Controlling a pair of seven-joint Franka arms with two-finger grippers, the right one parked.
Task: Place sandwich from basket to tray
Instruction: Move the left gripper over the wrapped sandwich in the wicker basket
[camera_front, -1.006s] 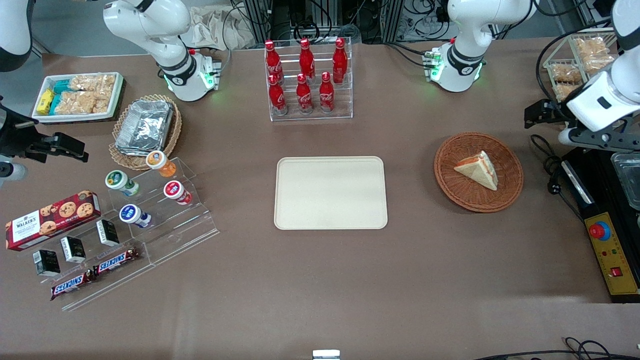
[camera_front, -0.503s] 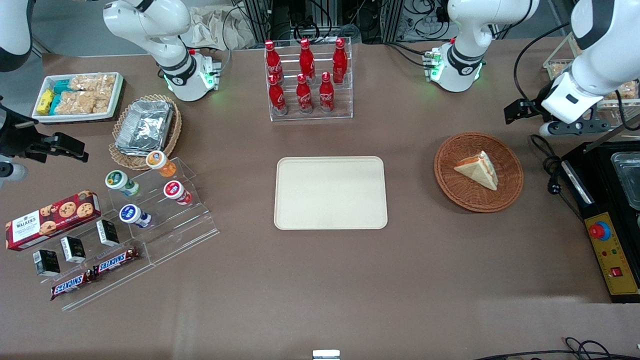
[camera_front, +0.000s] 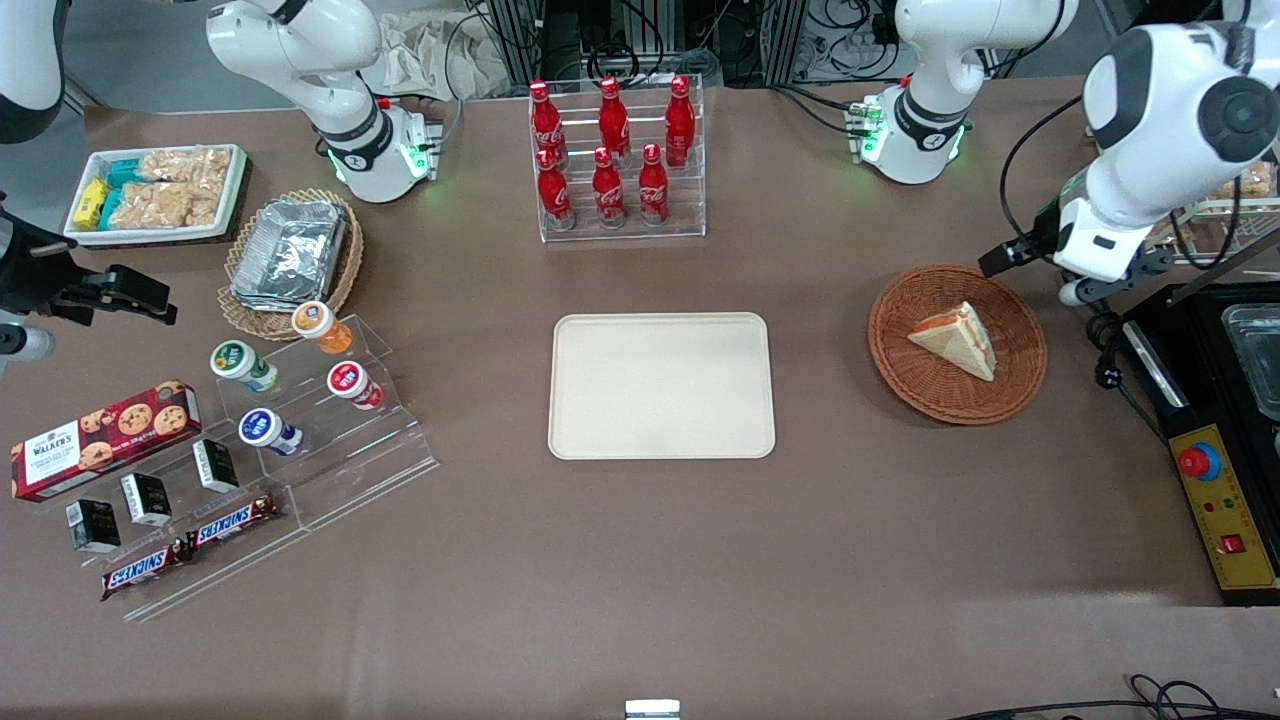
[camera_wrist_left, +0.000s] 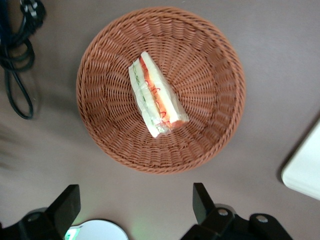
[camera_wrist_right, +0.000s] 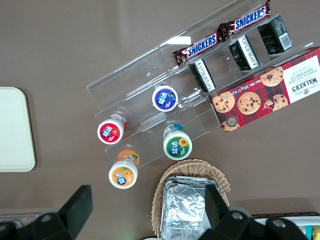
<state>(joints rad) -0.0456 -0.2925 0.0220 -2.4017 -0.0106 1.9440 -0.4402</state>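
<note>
fingers: spread wide, nothing between them. You see both fingers (camera_wrist_left: 67, 207) in the wrist view, well apart, with bare surface (camera_wrist_left: 280, 60) under them.
gripper: the gripper (camera_wrist_left: 135, 212) hangs above the surface just beside the basket rim, on the side farther from the front camera and toward the working arm's end. In the front view the gripper (camera_front: 1030, 255) sits high, not yet over the sandwich.
step: approach, as I read it. You need to centre over the wedge before descending.
how-to: turn the wrist so the fingers close across the two flat bread faces, not along the long cut edge. Come straight down and stop short of the wicker. Squeeze lightly, since the bread likely crushes.
risk: a finger may catch the basket wall, or the wedge may tip as you close.
sandwich: the sandwich (camera_front: 958, 340) lies in the basket (camera_front: 900, 370), near its middle, touching the weave. Pale bread, orange-red and green layers on the cut edge. In the wrist view the sandwich (camera_wrist_left: 156, 95) looks film-wrapped, though I can't confirm it.
tray: the tray (camera_front: 660, 440) is bare, well apart from the basket, toward the parked arm's end.
</note>
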